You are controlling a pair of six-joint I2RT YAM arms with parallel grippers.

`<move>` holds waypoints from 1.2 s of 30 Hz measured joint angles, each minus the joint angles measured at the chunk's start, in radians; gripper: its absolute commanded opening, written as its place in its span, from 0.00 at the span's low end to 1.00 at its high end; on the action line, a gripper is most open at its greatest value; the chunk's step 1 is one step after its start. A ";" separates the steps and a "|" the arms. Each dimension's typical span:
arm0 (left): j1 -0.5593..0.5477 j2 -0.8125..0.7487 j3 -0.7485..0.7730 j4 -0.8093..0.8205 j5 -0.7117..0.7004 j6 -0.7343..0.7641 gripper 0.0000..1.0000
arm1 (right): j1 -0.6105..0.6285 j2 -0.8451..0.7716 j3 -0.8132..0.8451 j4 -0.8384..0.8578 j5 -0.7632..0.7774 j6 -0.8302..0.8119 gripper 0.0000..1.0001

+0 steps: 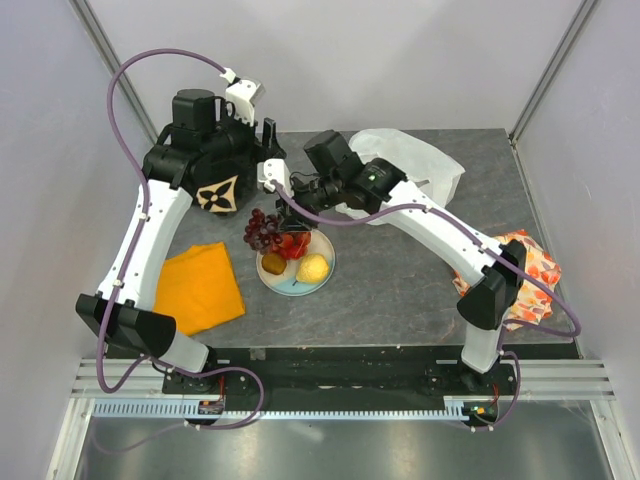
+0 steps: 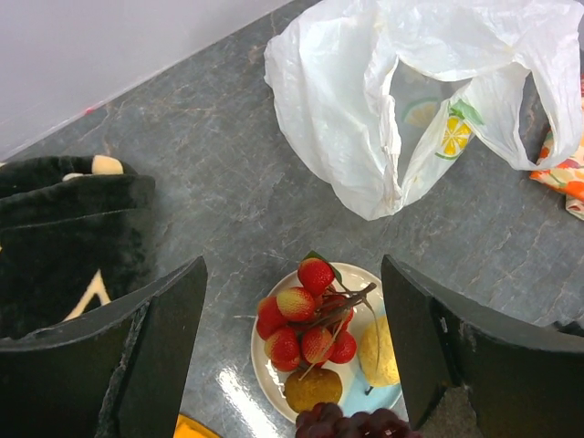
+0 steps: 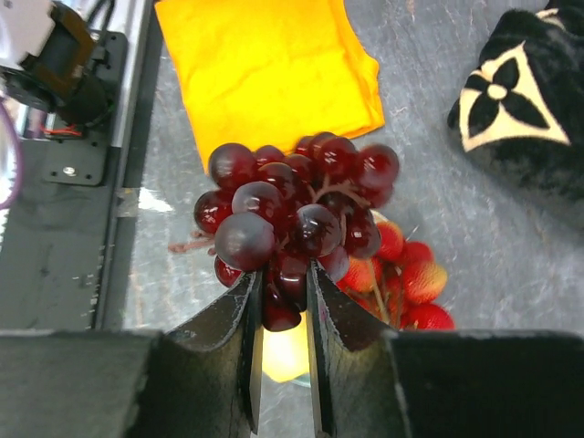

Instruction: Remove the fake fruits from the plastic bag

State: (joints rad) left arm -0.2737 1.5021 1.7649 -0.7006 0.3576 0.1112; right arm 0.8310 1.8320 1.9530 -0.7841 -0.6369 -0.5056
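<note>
A white plate (image 1: pixel 322 277) holds a red berry cluster (image 1: pixel 292 244), a yellow pear (image 1: pixel 313 268) and a brown oval piece (image 1: pixel 273 265). My right gripper (image 1: pixel 280 217) is shut on a dark purple grape bunch (image 1: pixel 262 230) and holds it over the plate's left edge. In the right wrist view the fingers (image 3: pixel 324 310) pinch the grapes (image 3: pixel 292 210). The white plastic bag (image 1: pixel 410 168) lies behind the plate; a citrus slice shape (image 2: pixel 452 135) shows through its wall (image 2: pixel 347 119). My left gripper (image 2: pixel 292 260) is open and empty, high above the plate (image 2: pixel 265 365).
A black plush cloth with a beige flower mark (image 1: pixel 212 172) sits at the back left under the left arm. A plain orange cloth (image 1: pixel 200 285) lies at the front left. A fruit-patterned cloth (image 1: pixel 528 275) lies at the right edge. Frame posts and walls ring the table.
</note>
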 measured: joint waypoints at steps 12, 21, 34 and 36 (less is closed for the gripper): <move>0.028 -0.001 -0.007 0.000 0.045 -0.014 0.84 | 0.016 0.046 -0.207 0.138 0.080 -0.196 0.24; 0.037 -0.001 -0.011 0.000 0.047 -0.017 0.84 | 0.016 0.047 -0.300 0.170 0.119 -0.289 0.25; 0.038 0.035 -0.011 0.001 0.091 -0.034 0.83 | 0.016 0.045 -0.360 0.187 0.124 -0.303 0.26; 0.039 0.044 -0.010 0.002 0.092 -0.037 0.83 | 0.017 0.045 -0.360 0.187 0.130 -0.303 0.26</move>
State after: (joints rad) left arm -0.2352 1.5463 1.7546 -0.6991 0.4496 0.0742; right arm 0.8478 1.8771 1.5929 -0.5972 -0.5064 -0.8085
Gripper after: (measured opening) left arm 0.837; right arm 0.262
